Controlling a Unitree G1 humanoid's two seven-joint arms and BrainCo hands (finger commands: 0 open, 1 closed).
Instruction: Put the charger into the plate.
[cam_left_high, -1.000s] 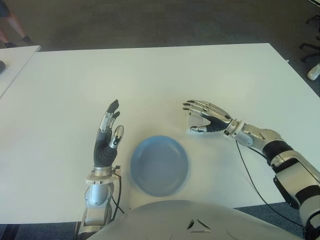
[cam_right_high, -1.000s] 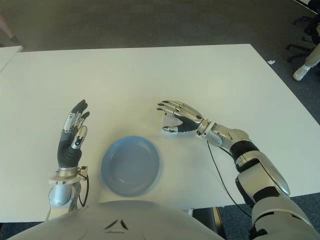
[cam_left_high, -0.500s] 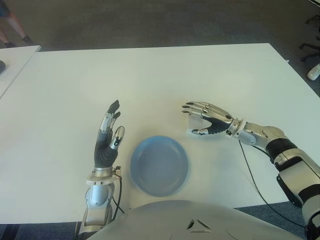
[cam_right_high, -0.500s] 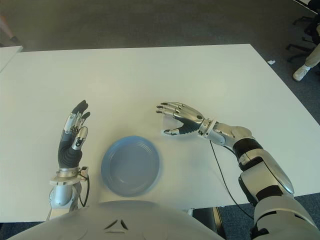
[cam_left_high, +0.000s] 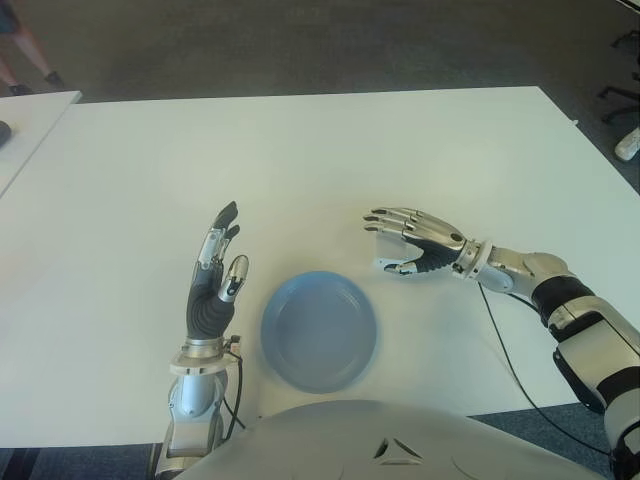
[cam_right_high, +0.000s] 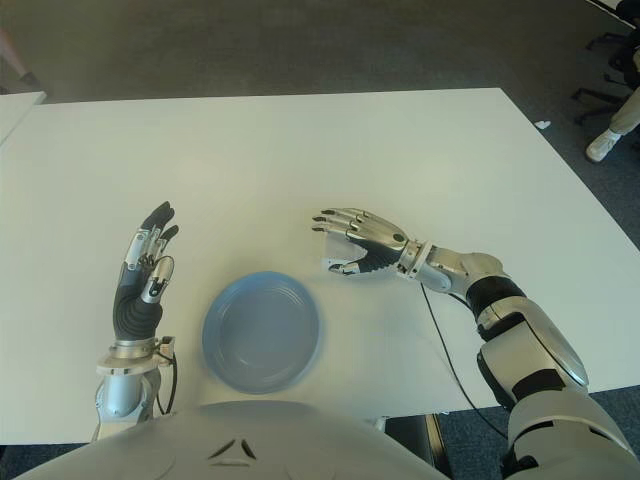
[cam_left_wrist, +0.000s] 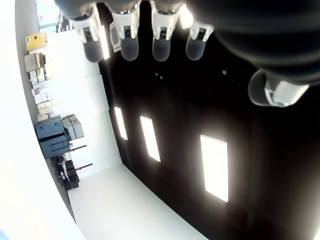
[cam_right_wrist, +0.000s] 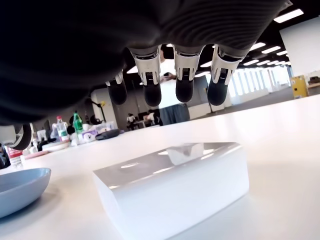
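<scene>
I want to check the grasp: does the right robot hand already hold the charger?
No. In the right wrist view the charger lies flat on the table, and the right robot hand hovers open above it.

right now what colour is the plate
Light blue plate, plain with no pattern; it shows best in the left eye view.

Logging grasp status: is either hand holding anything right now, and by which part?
Nothing is held. The right hand hovers open over the charger, which lies on the table. The left hand is open, left of the plate.
</scene>
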